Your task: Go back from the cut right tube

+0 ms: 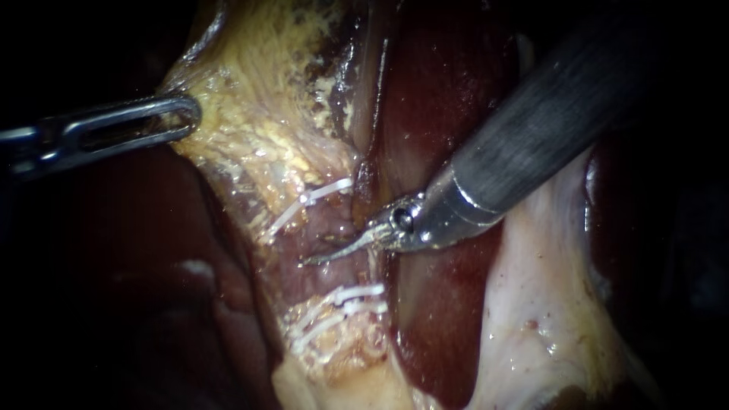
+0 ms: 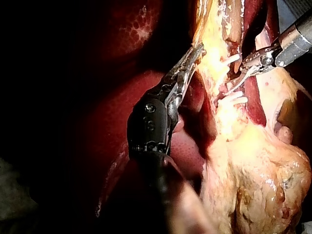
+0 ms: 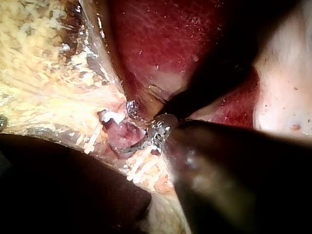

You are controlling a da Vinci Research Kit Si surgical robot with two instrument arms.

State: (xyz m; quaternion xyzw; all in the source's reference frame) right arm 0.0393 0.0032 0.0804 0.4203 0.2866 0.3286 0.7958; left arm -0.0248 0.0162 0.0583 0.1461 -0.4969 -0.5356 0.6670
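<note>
My right instrument [image 1: 317,253] comes in from the upper right. Its thin curved blades lie across the pink tube [image 1: 323,228], a narrow gap showing between them and nothing gripped. One white clip [image 1: 311,199] crosses the tube above the blades and two white clips [image 1: 345,300] cross it below. My left instrument [image 1: 182,115] reaches in from the left, its slotted jaws shut on the edge of the yellow fatty tissue [image 1: 258,137]. The left wrist view shows those jaws [image 2: 194,54] holding that tissue edge, with the right instrument [image 2: 236,78] among the clips beyond.
Dark red liver [image 1: 440,99] lies behind the right instrument and also at lower left. Pale gallbladder tissue [image 1: 531,304] hangs at lower right, under the thick right shaft [image 1: 531,129]. In the right wrist view the shaft [image 3: 229,180] hides most of the blades.
</note>
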